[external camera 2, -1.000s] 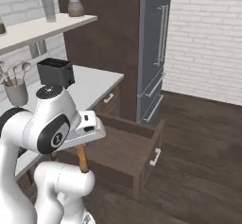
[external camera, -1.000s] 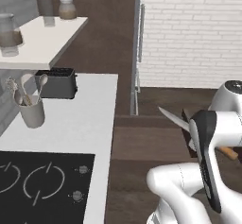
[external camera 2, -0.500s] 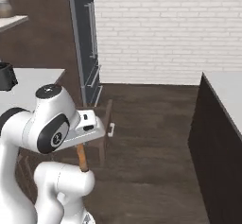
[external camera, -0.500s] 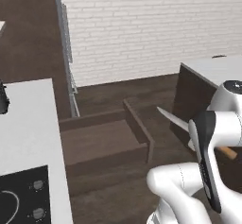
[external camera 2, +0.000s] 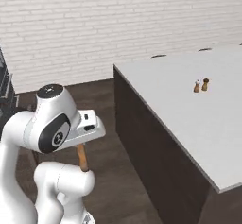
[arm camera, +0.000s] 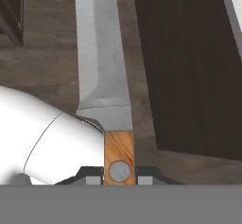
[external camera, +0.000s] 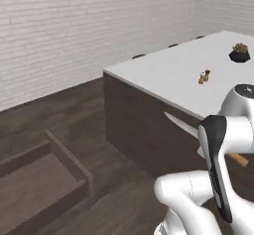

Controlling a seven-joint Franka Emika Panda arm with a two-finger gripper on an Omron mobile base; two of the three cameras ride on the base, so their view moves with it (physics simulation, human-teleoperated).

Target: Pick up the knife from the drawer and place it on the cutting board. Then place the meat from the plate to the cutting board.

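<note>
My gripper (arm camera: pixel 119 178) is shut on the knife by its orange-brown wooden handle (arm camera: pixel 118 151). In the hand view the long silver-grey blade (arm camera: pixel 101 62) points away from the hand, over the dark wood floor. The left base view shows the blade (external camera: pixel 181 125) sticking out to the left of my forearm, with the handle end (external camera: pixel 240 159) on the right. From the right base view the handle (external camera 2: pixel 82 156) hangs below the hand. The open drawer (external camera: pixel 47 182) lies low on the left. The cutting board, the meat and the plate are out of view.
A long island counter with a pale top (external camera: pixel 188 70) and a dark front (external camera: pixel 144 130) stands ahead and to the right. On it are two small shakers (external camera: pixel 203 76) (external camera 2: pixel 201 85) and a dark bowl with a plant (external camera: pixel 240 53). A white brick wall (external camera 2: pixel 118 24) runs behind.
The whole picture has swung: the base has turned from the stove counter and fridge toward the island. The knife stays held in the gripper, same pose against the arm.
</note>
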